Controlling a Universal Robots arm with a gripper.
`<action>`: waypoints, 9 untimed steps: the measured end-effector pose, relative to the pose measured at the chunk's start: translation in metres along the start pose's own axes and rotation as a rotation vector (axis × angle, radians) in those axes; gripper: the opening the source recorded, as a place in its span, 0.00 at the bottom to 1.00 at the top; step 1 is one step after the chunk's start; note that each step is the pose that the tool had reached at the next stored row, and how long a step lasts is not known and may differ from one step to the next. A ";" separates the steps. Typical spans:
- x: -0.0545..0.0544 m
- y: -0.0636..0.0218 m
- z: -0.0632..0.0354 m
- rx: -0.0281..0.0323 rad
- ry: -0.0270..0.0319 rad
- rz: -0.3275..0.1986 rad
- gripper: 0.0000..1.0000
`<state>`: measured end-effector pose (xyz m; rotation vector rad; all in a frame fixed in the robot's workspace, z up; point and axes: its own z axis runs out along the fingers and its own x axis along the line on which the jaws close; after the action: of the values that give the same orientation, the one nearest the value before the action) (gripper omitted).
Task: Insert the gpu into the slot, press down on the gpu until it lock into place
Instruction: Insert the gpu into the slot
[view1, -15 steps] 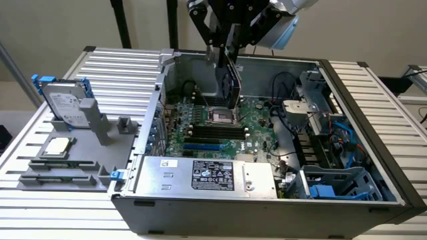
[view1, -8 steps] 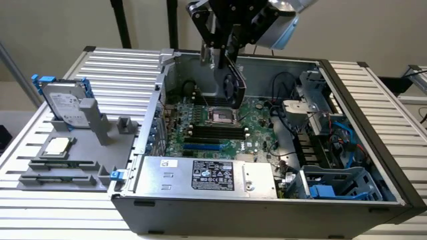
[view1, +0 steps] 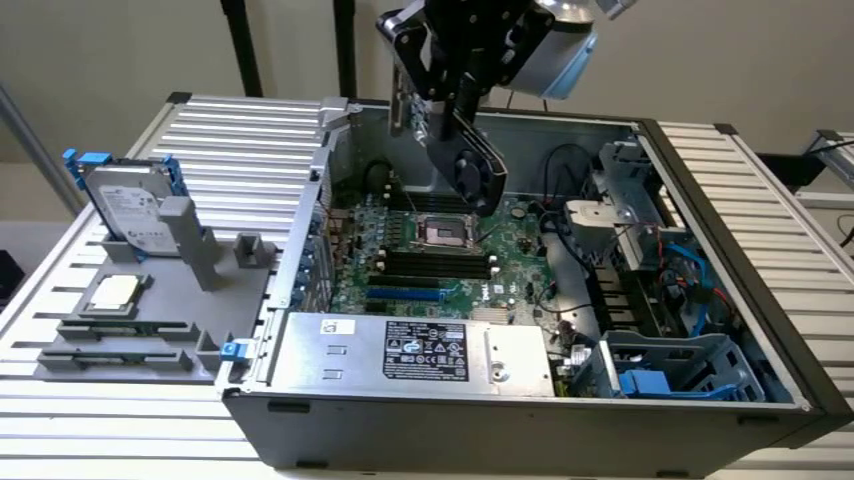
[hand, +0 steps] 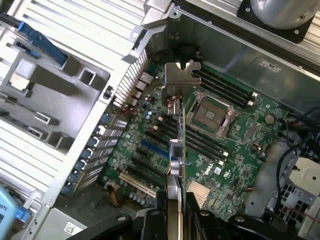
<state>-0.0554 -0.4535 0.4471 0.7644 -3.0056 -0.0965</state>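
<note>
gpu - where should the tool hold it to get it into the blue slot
Its upper edge, from above, clamping the two flat faces, as the tool holds the gpu now: the card is thin and hangs edge-down, leaving its connector edge free for the slot.

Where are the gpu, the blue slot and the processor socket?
gpu (view1: 475, 168): exterior view, its fan face.
blue slot (view1: 407, 296): exterior view, middle of the strip.
processor socket (view1: 443, 233): exterior view, its centre.

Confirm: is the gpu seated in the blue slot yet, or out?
Out. The end effector holds the gpu in the air, well above the slot.
</note>
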 end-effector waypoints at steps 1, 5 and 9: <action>0.000 0.0000 0.0001 0.0012 -0.0004 -0.019 0.26; 0.000 0.0000 0.0003 0.0064 -0.0025 -0.092 0.26; 0.000 -0.0001 0.0005 0.0119 -0.0048 -0.163 0.26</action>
<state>-0.0554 -0.4535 0.4465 1.0114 -2.9456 -0.0855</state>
